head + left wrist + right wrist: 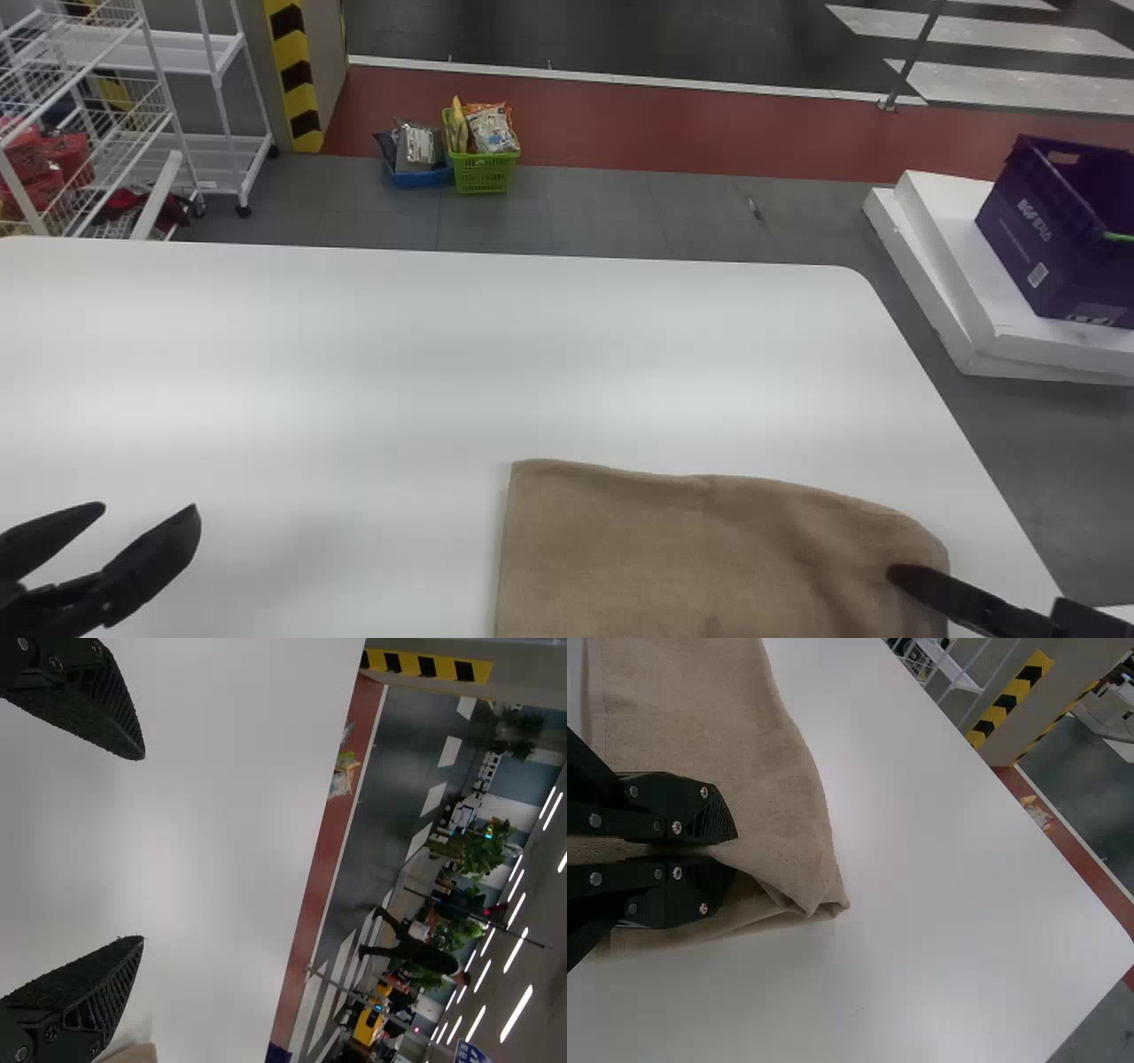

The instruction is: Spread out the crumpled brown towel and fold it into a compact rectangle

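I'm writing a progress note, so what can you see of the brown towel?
The brown towel looks like plain, soft cloth. It lies mostly flat on the white table, towards the right side. Its left edge is fairly straight, its far edge wavy. The right gripper pinches it near a creased, bunched corner.

A big indoor hall, part shop, part mock street, by the look of it.
Past the left of the white table (354, 354) I see wire racks (177, 55) and a hazard-striped pillar (293, 49); straight beyond it, a green basket (484, 180) of packets on floor tiles; farther beyond, zebra markings (1001, 34), greenery (483, 850) and ceiling strip lights (516, 1014).
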You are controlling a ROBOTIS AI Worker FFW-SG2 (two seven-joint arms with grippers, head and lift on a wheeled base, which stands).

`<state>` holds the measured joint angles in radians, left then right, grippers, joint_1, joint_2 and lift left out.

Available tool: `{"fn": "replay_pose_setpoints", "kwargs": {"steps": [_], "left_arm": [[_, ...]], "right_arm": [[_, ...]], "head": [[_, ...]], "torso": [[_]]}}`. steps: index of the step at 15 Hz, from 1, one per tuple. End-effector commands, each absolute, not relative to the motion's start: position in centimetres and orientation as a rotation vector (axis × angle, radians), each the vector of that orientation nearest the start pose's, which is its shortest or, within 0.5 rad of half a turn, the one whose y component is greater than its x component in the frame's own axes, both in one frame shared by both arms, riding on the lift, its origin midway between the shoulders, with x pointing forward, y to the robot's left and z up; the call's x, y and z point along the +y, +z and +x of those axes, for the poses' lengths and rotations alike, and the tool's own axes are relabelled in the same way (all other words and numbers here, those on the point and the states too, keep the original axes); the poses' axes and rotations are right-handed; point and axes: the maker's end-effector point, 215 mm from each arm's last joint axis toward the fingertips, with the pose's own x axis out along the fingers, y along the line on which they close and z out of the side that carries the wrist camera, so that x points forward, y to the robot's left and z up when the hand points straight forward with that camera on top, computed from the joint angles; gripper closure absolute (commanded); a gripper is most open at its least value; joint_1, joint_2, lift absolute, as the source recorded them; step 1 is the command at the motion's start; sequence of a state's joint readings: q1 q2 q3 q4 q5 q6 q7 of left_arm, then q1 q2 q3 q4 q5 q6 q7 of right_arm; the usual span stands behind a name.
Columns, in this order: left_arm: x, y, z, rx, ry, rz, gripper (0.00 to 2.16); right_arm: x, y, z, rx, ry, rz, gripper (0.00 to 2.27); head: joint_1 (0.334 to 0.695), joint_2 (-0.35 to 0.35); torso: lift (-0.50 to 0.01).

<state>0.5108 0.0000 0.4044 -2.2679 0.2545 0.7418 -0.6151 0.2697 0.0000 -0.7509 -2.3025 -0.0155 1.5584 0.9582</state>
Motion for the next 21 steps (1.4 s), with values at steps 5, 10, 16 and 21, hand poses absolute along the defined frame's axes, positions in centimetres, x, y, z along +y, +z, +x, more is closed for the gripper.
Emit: {"fn": "replay_pose_setpoints", "kwargs": {"steps": [5,10,16,21], "left_arm": [[26.8,-39.2,38.3,0.453,-0.327,-0.281,0.08],[26.8,-39.3,38.3,0.456,-0.326,-0.283,0.08],[27.1,-39.5,38.3,0.455,-0.321,-0.283,0.08],[27.1,-39.7,38.2,0.458,-0.320,-0.285,0.08]], "right_arm": [[-36.9,-41.7,33.0,0.800,0.143,0.664,1.06],[-36.3,-39.9,35.6,0.759,0.217,0.655,1.06],[-36.4,-40.5,37.1,0.793,0.266,0.565,1.06],[-36.4,-41.8,36.9,0.845,0.238,0.531,0.79]], "head": [[0.695,-0.151],[0.695,-0.157],[0.695,-0.143],[0.695,-0.143]], "torso": [[-0.127],[-0.127],[-0.127],[-0.127]]}}
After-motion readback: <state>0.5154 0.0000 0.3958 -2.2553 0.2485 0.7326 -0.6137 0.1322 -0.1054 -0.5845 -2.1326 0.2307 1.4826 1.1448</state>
